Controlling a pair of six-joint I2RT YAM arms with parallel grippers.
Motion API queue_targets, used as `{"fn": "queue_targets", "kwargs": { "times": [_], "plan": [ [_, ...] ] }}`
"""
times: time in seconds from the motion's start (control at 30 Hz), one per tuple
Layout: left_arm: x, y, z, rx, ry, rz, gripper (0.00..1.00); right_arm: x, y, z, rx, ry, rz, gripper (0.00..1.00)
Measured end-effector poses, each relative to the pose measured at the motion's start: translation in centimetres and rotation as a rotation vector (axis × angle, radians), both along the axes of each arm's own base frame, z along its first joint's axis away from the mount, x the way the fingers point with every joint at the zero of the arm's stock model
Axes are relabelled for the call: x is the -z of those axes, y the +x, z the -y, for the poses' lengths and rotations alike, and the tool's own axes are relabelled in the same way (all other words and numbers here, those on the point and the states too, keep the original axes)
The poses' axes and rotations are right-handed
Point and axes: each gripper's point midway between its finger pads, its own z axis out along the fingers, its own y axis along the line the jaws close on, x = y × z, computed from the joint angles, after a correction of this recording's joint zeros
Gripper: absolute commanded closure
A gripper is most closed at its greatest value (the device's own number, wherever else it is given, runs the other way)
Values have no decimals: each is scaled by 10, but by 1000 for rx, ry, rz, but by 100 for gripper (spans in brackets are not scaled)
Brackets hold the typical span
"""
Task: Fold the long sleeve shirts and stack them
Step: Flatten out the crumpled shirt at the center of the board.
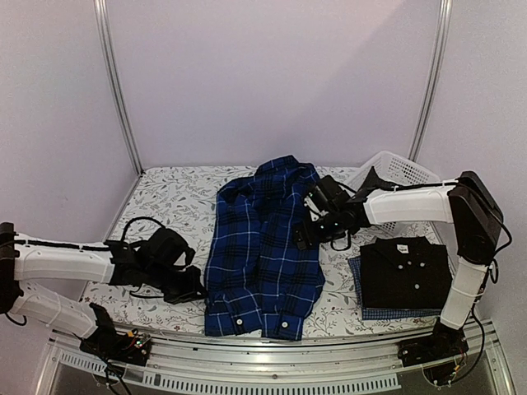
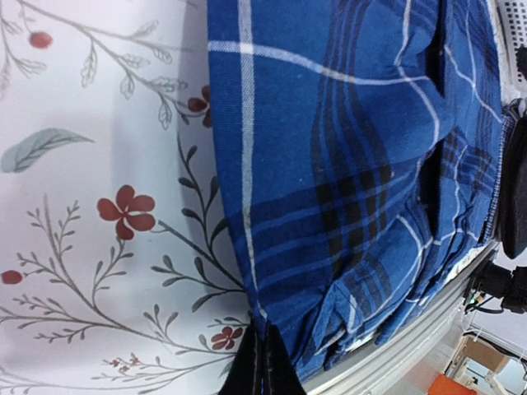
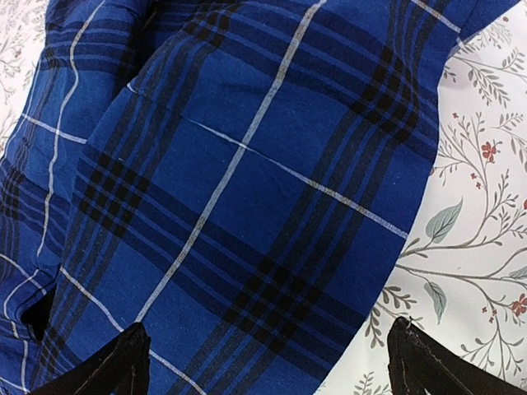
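The black shirt (image 1: pixel 405 271) is lying folded atop the check shirt (image 1: pixel 362 312) at the desk's (image 1: pixel 173 197) right, while the plaid shirt (image 1: pixel 263 247) is sitting mid-desk half folded, the left gripper (image 2: pixel 257 366) pressing together at its hem and the right gripper (image 3: pixel 272 366) hovering spread above.

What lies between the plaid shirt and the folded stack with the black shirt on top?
Only a bare strip of flowered table cover separates the plaid shirt from the stack under the black shirt; the top view shows it.

spread shirt (image 1: pixel 262 255) lies in the middle; folded shirts (image 1: pixel 405 276) stacked right of it, basket (image 1: pixel 401 177) behind them.
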Motion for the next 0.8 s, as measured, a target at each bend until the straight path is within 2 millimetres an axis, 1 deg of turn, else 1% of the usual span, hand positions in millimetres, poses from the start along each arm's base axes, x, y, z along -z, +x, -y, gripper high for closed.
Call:
{"fn": "queue_targets", "kwargs": {
  "times": [0.1,0.17,0.23,0.3,0.37,0.47,0.53,0.57,0.63,0.7,0.8],
  "plan": [
    [-20,11,-4,-27,15,58,100,3,-1,1,2,-1,-4,1],
    [-37,22,-8,-51,13,109,100,6,-2,1,1,-2,-9,1],
    [-53,36,-16,-84,8,152,100,8,-2,0,-2,-1,-13,1],
    [-63,51,-31,-133,19,188,100,13,-2,-2,-6,0,-22,1],
    [-67,63,-47,-171,48,207,100,18,-4,-3,-10,-5,-33,1],
    [-74,85,-79,-237,104,235,100,26,-7,-5,-19,-12,-48,1],
    [-89,108,-104,-299,133,267,100,30,-10,-7,-26,-18,-55,1],
    [-100,124,-119,-343,141,289,100,31,-11,-8,-30,-21,-58,1],
    [-130,160,-149,-428,145,355,100,34,-16,-11,-42,-27,-64,1],
    [-165,200,-182,-509,138,435,100,35,-19,-15,-52,-30,-65,1],
    [-201,252,-212,-561,140,529,100,35,-22,-18,-60,-32,-67,1]
  ]
}}
